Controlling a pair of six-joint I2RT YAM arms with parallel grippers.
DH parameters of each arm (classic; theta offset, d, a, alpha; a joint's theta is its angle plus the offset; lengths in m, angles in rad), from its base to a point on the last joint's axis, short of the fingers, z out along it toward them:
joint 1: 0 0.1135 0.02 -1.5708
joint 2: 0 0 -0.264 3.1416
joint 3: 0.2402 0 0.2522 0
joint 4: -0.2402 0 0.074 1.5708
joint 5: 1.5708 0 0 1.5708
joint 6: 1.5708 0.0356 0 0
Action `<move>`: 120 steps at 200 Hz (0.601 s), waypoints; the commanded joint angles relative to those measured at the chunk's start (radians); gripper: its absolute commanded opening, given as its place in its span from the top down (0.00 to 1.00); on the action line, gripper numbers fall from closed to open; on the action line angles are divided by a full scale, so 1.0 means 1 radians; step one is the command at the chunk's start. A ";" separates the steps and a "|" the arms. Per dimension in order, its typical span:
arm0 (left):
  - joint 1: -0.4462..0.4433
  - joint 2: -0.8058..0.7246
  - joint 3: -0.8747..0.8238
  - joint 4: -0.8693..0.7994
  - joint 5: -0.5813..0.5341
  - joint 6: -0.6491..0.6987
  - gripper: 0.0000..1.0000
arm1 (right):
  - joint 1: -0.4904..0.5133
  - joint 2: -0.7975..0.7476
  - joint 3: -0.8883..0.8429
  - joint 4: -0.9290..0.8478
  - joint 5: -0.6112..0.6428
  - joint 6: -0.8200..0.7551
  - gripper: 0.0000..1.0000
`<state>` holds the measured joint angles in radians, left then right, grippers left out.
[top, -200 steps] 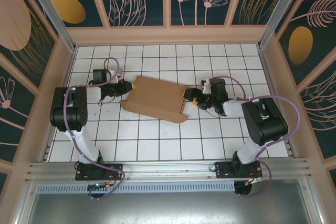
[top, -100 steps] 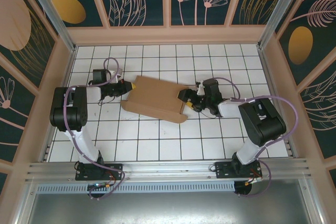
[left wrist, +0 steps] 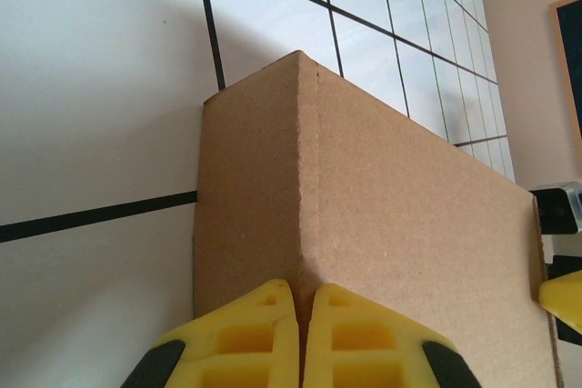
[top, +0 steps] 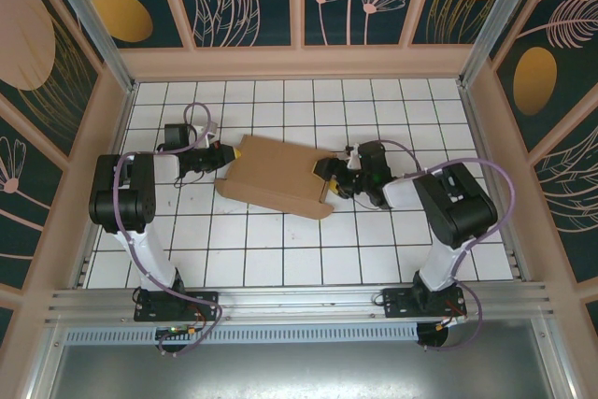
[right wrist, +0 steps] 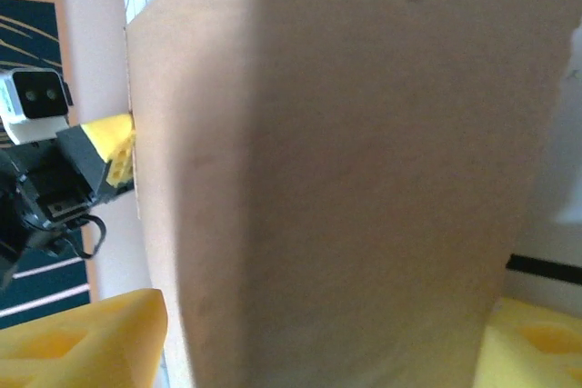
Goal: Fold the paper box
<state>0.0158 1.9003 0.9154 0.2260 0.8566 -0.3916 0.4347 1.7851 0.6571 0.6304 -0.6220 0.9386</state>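
The paper box is a brown cardboard piece, partly folded with raised walls, lying slantwise mid-table. My left gripper is at its left corner. In the left wrist view the left gripper is shut, pinching the box along a folded edge. My right gripper is at the box's right end. In the right wrist view the right gripper stands open, one yellow finger on each side of the box and close against it.
The white gridded table is closed in by beige walls on three sides. An aluminium rail runs along the near edge by the arm bases. The right arm's elbow stands right of the box.
My right gripper has slid left up to the box's right end and now straddles it, its jaws a little narrower. The left gripper and the box have stayed put.
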 commanded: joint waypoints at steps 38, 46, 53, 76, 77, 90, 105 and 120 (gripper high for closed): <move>0.007 -0.026 -0.074 -0.087 -0.149 -0.059 0.82 | -0.022 0.034 -0.075 0.366 -0.060 0.228 0.51; 0.007 -0.073 -0.085 -0.081 -0.168 -0.077 0.74 | -0.036 0.025 -0.087 0.373 -0.069 0.231 0.53; 0.007 -0.122 -0.092 -0.081 -0.195 -0.091 0.68 | -0.046 0.019 -0.093 0.373 -0.080 0.230 0.53; 0.006 -0.311 -0.105 -0.109 -0.312 -0.110 0.60 | -0.073 0.006 -0.100 0.340 -0.126 0.212 0.53; 0.006 -0.318 -0.106 -0.109 -0.319 -0.110 0.60 | -0.074 0.005 -0.101 0.340 -0.127 0.212 0.53; -0.016 -0.415 -0.105 -0.145 -0.398 -0.079 0.58 | -0.084 0.000 -0.109 0.341 -0.146 0.212 0.53; -0.101 -0.509 -0.092 -0.213 -0.529 0.016 0.58 | -0.091 -0.011 -0.115 0.333 -0.165 0.209 0.54; -0.243 -0.589 -0.098 -0.241 -0.703 0.117 0.59 | -0.098 -0.032 -0.126 0.330 -0.176 0.210 0.53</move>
<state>-0.0589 1.4147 0.8089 0.0788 0.4290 -0.4278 0.3454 1.8091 0.5499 0.9031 -0.7364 1.1366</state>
